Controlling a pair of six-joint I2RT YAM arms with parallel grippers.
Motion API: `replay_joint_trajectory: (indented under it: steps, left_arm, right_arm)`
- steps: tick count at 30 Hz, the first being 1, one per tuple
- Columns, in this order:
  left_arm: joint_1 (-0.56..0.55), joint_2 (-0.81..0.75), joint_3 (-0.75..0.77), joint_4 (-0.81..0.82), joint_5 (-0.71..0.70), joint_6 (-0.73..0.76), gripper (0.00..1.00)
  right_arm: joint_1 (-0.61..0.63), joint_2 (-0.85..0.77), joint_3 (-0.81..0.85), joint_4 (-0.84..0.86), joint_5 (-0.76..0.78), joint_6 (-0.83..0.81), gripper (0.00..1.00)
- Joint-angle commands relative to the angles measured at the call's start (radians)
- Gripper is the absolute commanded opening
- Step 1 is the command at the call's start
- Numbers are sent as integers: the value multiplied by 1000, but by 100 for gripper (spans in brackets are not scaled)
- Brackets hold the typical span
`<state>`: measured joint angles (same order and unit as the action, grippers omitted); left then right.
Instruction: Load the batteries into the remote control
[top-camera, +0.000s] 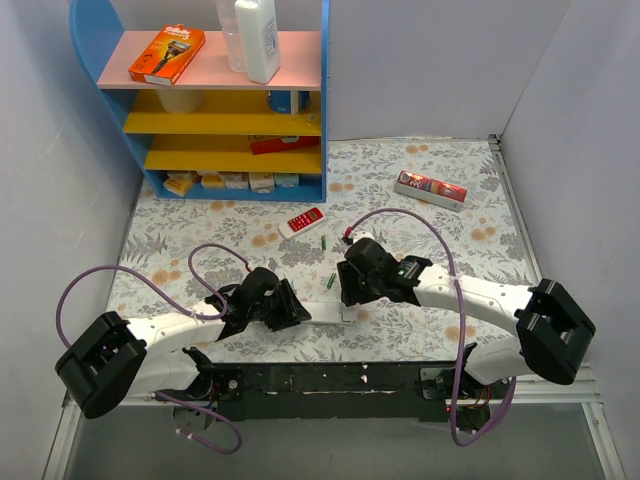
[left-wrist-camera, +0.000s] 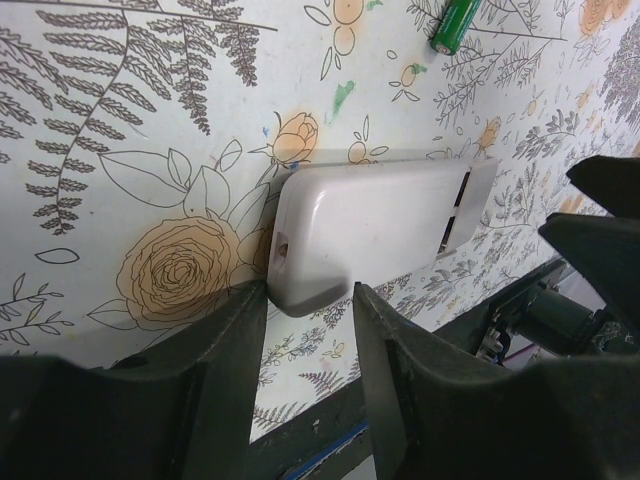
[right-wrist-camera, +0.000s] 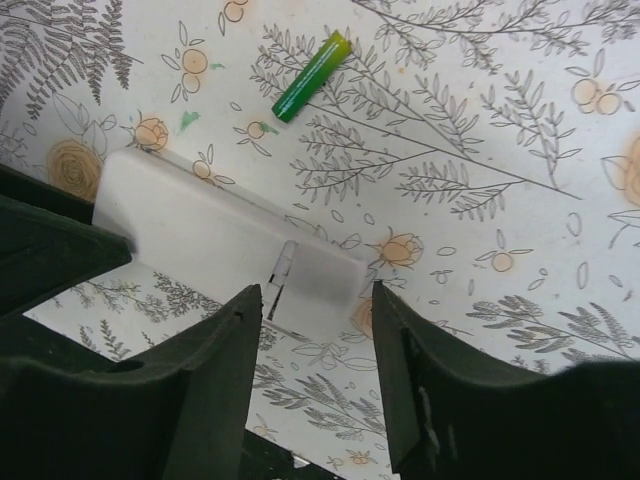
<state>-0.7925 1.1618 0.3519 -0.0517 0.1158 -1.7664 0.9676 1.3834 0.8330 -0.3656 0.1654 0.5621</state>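
Both claws (left-wrist-camera: 310, 292) (right-wrist-camera: 318, 290) around white remote control (left-wrist-camera: 370, 225)

Cannot see face of remote (left-wrist-camera: 370, 225): turned down. From above, mostly in view, left end covered by left gripper (top-camera: 300, 316). Cannot tell whether right fingers (right-wrist-camera: 420, 380) touch it. In left wrist view, cuts off battery (left-wrist-camera: 455, 22) at top edge. Too small from above to read ends of 2 batteries (top-camera: 325, 243) (top-camera: 329, 281).

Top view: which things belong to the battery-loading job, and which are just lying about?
Job: white remote, batteries.
Lying about: red remote, red-white box, orange box, bottle, shelf.
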Motion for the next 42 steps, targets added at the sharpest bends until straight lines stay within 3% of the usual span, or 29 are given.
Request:
replay_joint_trajectory:
  steps: [1, 7, 17, 28, 42]
  left_arm:
    - [-10, 1, -22, -66, -11, 10, 40]
    - [-8, 4, -21, -66, -13, 10, 40]
    - [-10, 9, -19, -63, -5, 12, 40]
    - [-13, 6, -19, -60, -4, 7, 38]
    - [-20, 9, -19, -57, -11, -5, 37]
  right_arm:
    - [-40, -40, -47, 4, 8, 55, 59]
    - [-61, 8, -67, 54, -52, 76, 62]
    - [-76, 40, -123, 120, -151, 117, 55]
    - [-87, 23, -227, 217, -332, 214, 40]
    - [-93, -9, -245, 205, -408, 277, 23]
